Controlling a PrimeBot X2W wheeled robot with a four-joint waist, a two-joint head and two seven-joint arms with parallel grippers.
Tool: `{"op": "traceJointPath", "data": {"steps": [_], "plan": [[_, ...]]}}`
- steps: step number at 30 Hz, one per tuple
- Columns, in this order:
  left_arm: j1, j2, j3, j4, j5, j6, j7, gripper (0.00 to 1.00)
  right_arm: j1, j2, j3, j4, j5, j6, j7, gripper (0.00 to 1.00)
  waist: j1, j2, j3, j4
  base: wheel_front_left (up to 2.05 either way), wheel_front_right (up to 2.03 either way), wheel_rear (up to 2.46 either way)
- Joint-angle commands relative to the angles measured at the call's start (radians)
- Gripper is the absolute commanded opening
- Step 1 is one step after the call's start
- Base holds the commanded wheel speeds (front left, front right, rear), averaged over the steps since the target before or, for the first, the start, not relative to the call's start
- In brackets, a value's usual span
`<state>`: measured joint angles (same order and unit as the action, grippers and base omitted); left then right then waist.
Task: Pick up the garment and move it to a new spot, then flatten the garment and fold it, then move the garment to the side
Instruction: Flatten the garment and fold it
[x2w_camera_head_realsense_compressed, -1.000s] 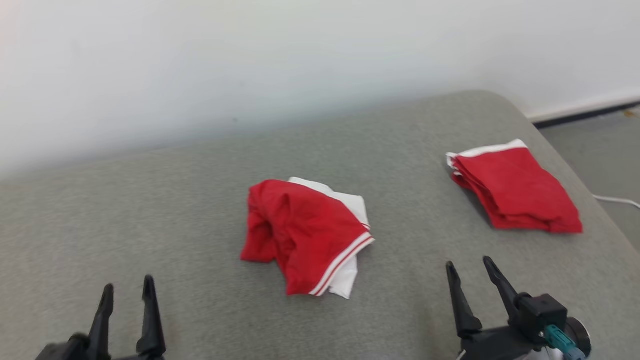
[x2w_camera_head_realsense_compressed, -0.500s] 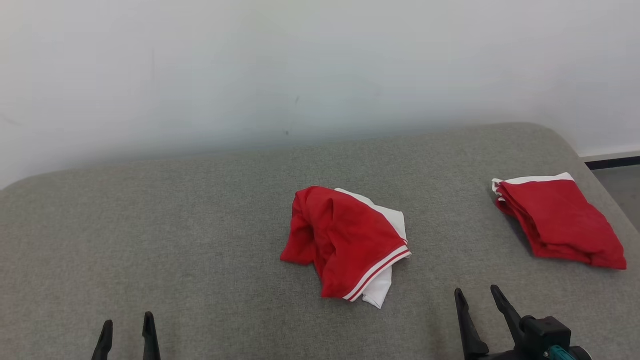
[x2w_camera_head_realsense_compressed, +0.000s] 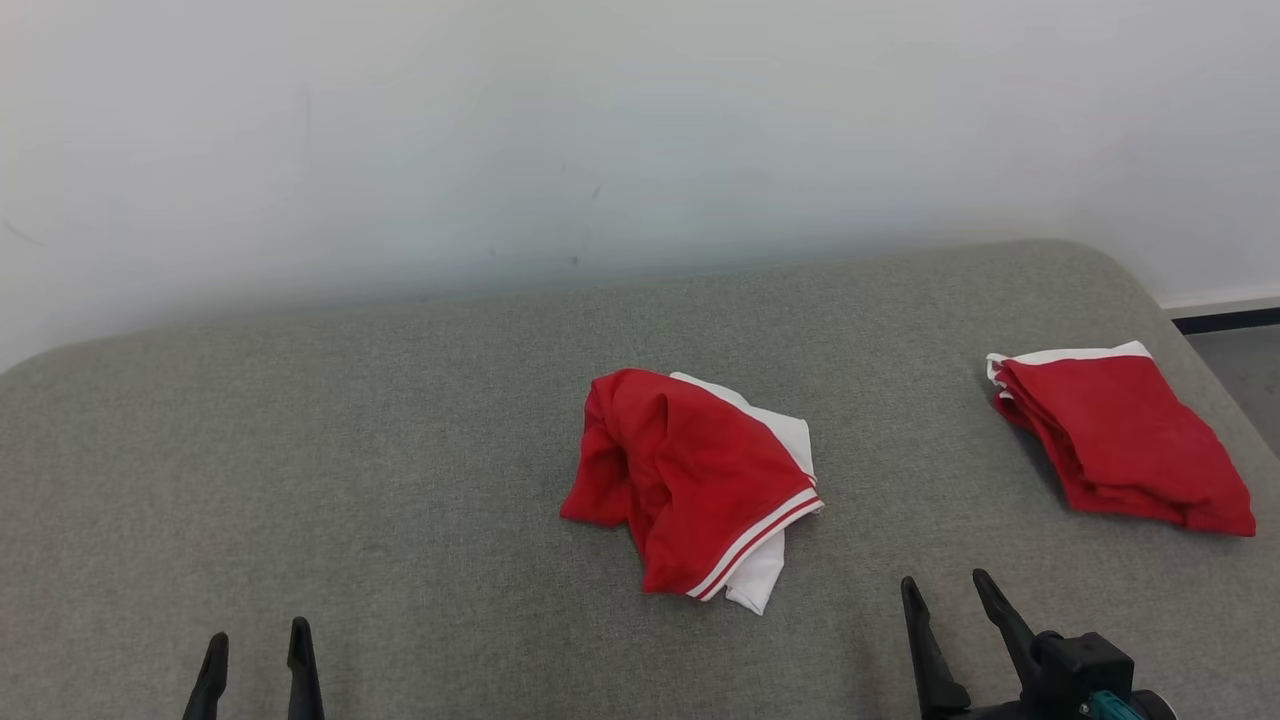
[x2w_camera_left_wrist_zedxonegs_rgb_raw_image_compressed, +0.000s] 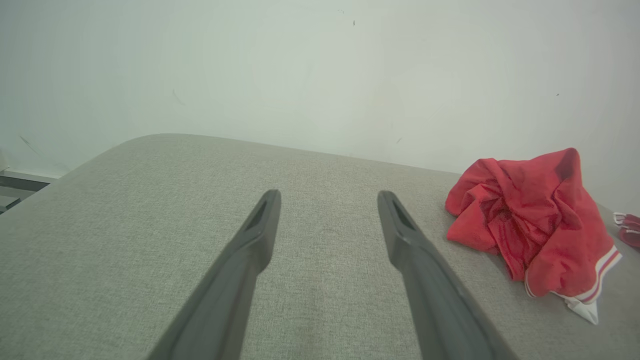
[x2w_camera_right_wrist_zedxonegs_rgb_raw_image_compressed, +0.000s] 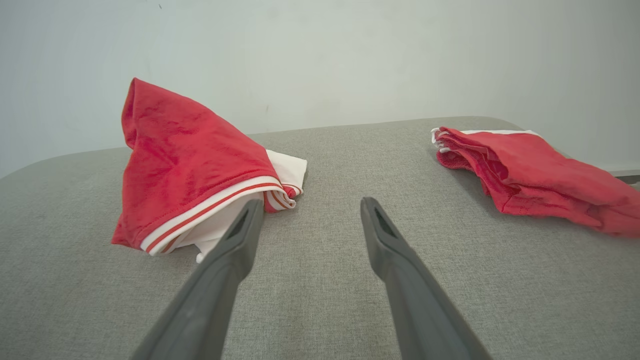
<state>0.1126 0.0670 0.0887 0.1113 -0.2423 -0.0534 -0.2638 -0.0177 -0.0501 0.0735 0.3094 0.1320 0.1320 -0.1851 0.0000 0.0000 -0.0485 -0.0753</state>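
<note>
A crumpled red garment (x2w_camera_head_realsense_compressed: 690, 480) with white trim and a white underside lies in a heap at the middle of the grey padded surface (x2w_camera_head_realsense_compressed: 400, 420). It also sits at the right of the left wrist view (x2w_camera_left_wrist_zedxonegs_rgb_raw_image_compressed: 530, 220) and at the left of the right wrist view (x2w_camera_right_wrist_zedxonegs_rgb_raw_image_compressed: 185, 165). My left gripper (x2w_camera_head_realsense_compressed: 256, 645) is open at the lower left, well short of the heap and empty. My right gripper (x2w_camera_head_realsense_compressed: 945, 590) is open at the lower right, just right of the heap, with nothing between its fingers (x2w_camera_right_wrist_zedxonegs_rgb_raw_image_compressed: 235, 235).
A second red garment (x2w_camera_head_realsense_compressed: 1120, 440), folded with a white band, lies near the surface's right edge, also in the right wrist view (x2w_camera_right_wrist_zedxonegs_rgb_raw_image_compressed: 530, 170). A pale wall (x2w_camera_head_realsense_compressed: 600, 130) rises behind the surface. Floor (x2w_camera_head_realsense_compressed: 1240, 370) shows past the right corner.
The head camera has swung, so the whole picture shifted right and down over the second. Both garments lie as before, and both grippers stay open and low.
</note>
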Motion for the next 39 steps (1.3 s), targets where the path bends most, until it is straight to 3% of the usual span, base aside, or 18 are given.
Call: {"op": "traceJointPath", "data": {"steps": [1,11,21,35,36,37,38,39], "plan": [[-0.007,-0.004,0.004,0.004,0.003,-0.003,-0.001,1.00,-0.004,0.000,0.001,0.002,0.007,-0.003,-0.003,1.00,0.0000,0.0000,0.001,0.000,0.00,0.00,0.00],[-0.021,-0.011,-0.012,0.010,0.008,-0.009,-0.001,1.00,-0.086,0.000,0.055,0.033,0.047,-0.003,0.035,1.00,0.0000,0.0000,0.019,0.019,0.00,0.00,0.00],[-0.056,-0.014,-0.054,0.026,0.015,-0.027,-0.001,1.00,-0.275,-0.001,0.164,0.265,0.290,-0.003,0.174,1.00,0.0000,0.0000,0.062,0.088,0.00,0.00,0.00],[-0.089,-0.016,-0.074,0.044,0.019,-0.033,-0.001,1.00,-0.449,0.000,0.254,0.513,0.447,-0.003,0.074,1.00,0.0000,0.0000,0.102,0.159,0.00,0.00,0.00],[-0.088,-0.016,-0.073,0.046,0.020,-0.034,-0.001,1.00,-0.464,0.000,0.261,0.520,0.449,-0.003,0.055,0.55,0.0000,0.0000,0.100,0.161,0.00,0.00,0.00],[-0.087,-0.016,-0.072,0.047,0.020,-0.034,-0.001,1.00,-0.476,-0.001,0.266,0.528,0.443,-0.003,0.033,0.31,0.0000,0.0000,0.096,0.163,0.00,0.00,0.00],[-0.086,-0.016,-0.071,0.047,0.020,-0.033,-0.001,1.00,-0.486,-0.001,0.272,0.534,0.426,-0.003,0.009,0.00,0.0000,0.0000,0.092,0.163,0.00,0.00,0.00],[-0.083,-0.016,-0.071,0.047,0.021,-0.033,-0.001,1.00,-0.496,-0.001,0.280,0.537,0.404,-0.003,-0.013,0.00,0.0000,0.0000,0.087,0.164,0.00,0.00,0.00]]}}
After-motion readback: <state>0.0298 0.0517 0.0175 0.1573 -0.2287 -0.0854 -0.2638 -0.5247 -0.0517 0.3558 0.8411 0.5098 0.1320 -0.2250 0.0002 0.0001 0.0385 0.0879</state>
